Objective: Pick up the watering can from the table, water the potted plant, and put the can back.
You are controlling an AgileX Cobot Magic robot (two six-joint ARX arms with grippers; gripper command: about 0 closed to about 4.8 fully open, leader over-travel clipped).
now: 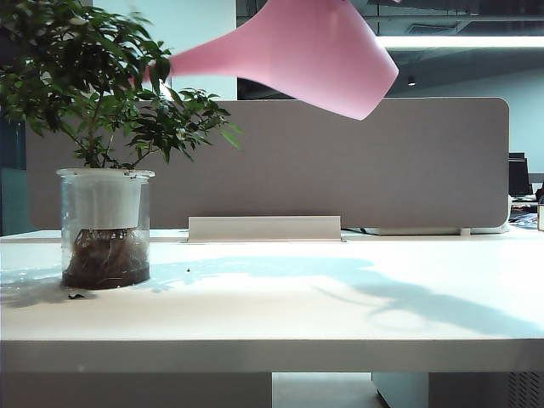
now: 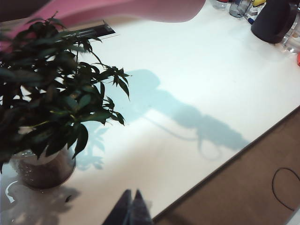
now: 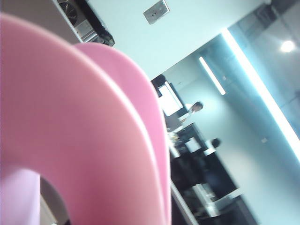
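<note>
Can (image 1: pixel 314 55): aloft at 12 o'clock in the exterior view, clear of the table (image 1: pixel 297 306), tipped with the spout reaching toward 9 o'clock into the upper leaves. Plant (image 1: pixel 102 110): upright in its glass jar at 9 o'clock on the table, roots showing. Left gripper (image 2: pixel 132 208): high over the table's front edge, near the plant, fingertips pressed together, empty. Can's shadow (image 1: pixel 399 293): across the table toward 4 o'clock. Right gripper: outside the exterior view, holding the can by its handle; pink curved handle fills part of its wrist view.
</note>
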